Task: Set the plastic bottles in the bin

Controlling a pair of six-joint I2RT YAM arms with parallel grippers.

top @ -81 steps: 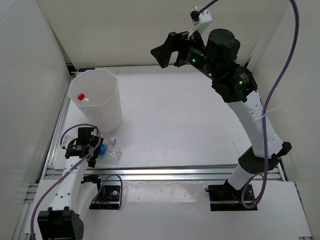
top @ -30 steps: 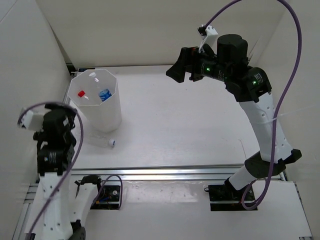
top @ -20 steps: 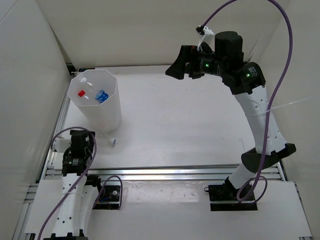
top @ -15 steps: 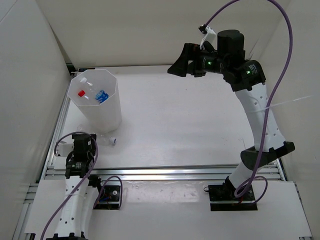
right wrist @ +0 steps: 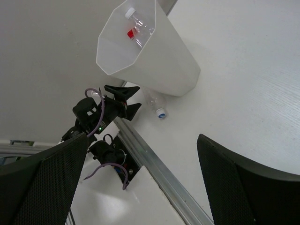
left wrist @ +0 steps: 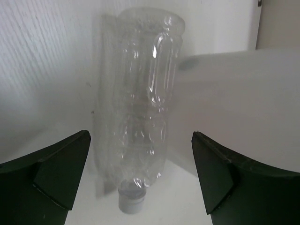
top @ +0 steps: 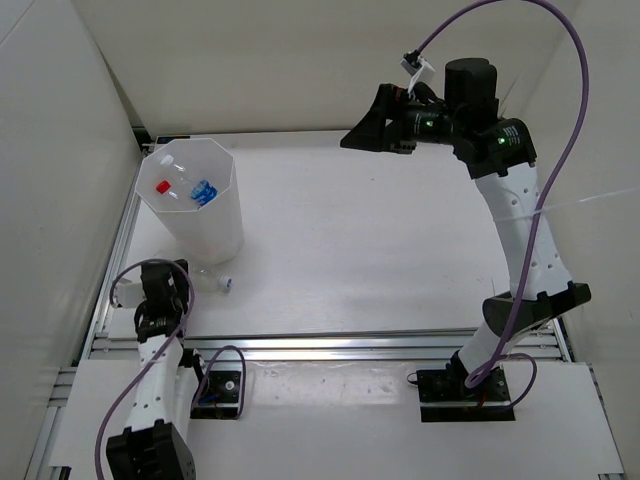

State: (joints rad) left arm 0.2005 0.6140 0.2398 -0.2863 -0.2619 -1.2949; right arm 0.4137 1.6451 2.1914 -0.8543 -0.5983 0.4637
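The plain bottle (left wrist: 140, 108) lies on the bench (top: 380, 250) against the bin (top: 225, 215), at its 6 o'clock. The left fingers (left wrist: 56, 168) gape wide just short of it. If they close off-centre, the slick round body may roll away or jam against the bin wall. The right fingers (right wrist: 42, 187), wide and empty, hang at 1 o'clock.

Bin (top: 205, 228): fills the far-left corner, plain bottle (left wrist: 140, 117) lying at its near side.
Left gripper (left wrist: 140, 140): jaws spread wider than the bottle, gap each side.
Left wall (top: 60, 220): close by.
Right: open table (top: 360, 260).
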